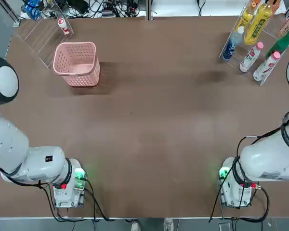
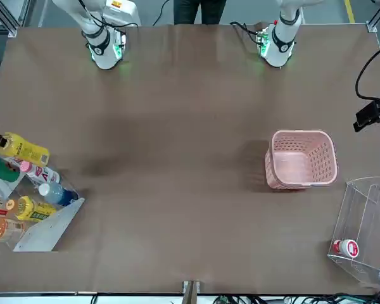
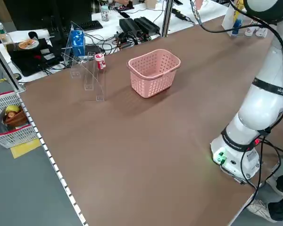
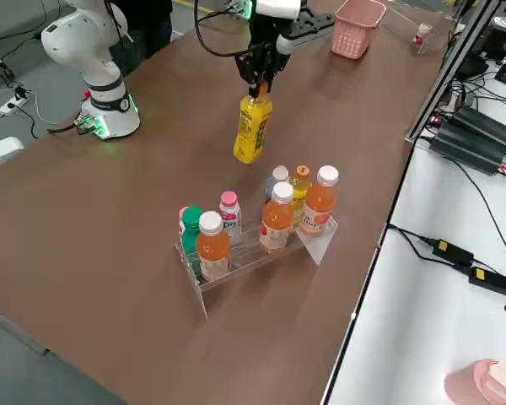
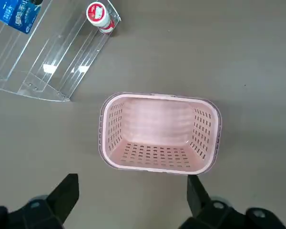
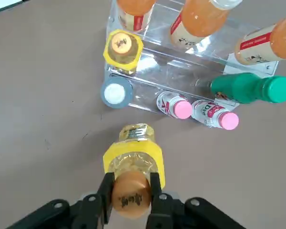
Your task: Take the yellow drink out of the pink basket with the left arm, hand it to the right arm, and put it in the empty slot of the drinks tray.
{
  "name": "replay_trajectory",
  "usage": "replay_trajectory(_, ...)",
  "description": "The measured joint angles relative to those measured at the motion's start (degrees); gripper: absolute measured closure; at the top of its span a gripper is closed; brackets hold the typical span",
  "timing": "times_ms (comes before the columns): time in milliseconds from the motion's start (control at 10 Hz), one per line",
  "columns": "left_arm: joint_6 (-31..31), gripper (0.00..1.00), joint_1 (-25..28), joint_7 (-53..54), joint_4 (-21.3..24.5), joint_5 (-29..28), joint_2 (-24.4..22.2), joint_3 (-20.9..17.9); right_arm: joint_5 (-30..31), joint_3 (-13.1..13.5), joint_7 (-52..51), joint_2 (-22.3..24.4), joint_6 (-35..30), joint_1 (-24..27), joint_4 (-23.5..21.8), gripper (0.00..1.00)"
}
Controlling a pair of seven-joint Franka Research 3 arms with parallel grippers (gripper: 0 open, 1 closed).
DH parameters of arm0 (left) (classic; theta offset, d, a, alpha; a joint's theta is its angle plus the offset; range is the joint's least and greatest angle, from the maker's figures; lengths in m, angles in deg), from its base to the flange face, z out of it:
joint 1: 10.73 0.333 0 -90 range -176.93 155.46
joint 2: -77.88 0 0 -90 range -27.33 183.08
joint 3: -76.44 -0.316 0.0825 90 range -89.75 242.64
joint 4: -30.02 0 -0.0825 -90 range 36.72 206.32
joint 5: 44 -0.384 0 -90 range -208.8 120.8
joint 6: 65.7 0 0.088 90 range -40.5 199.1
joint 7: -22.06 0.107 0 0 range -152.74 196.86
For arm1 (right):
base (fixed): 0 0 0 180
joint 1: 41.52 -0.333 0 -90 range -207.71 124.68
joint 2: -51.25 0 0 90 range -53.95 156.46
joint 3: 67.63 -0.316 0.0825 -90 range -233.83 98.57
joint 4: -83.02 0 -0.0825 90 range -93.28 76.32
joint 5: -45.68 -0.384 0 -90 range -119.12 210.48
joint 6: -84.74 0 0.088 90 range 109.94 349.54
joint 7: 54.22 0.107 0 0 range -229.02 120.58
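My right gripper (image 6: 131, 191) is shut on the cap of the yellow drink (image 6: 132, 157), which hangs upright from it. In the right side view the yellow drink (image 4: 250, 131) hangs above the table, a little short of the drinks tray (image 4: 316, 239). A bare compartment (image 6: 164, 67) shows in the drinks tray (image 6: 238, 62) between a small yellow-capped bottle and the green bottle. My left gripper (image 5: 132, 183) hovers open above the pink basket (image 5: 157, 97), which has nothing in it. The pink basket (image 1: 74, 45) stands at the far left of the table.
A clear acrylic box (image 1: 41, 36) with a small red-white can (image 1: 62, 25) stands behind the basket, at the table's far left corner. The tray also holds orange, pink-capped, blue and green bottles (image 6: 250, 88). Both arm bases (image 1: 67, 185) sit at the near edge.
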State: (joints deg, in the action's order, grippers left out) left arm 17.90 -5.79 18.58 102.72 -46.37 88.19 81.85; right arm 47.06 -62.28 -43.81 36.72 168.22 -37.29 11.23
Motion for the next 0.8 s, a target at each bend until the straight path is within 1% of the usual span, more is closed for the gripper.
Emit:
replay_trajectory(400, 0.0, 0.00, 0.0, 0.0, 0.0, 0.0, 0.0, 0.0, 0.1, 0.0, -0.5, 0.8, 0.4, 3.7, 0.4, 0.66)
replay_trajectory(800, 0.0, 0.00, 0.0, 0.0, 0.0, 0.0, 0.0, -1.2, 0.1, 0.1, -0.6, 0.8, 3.4, 7.8, 0.8, 0.66)
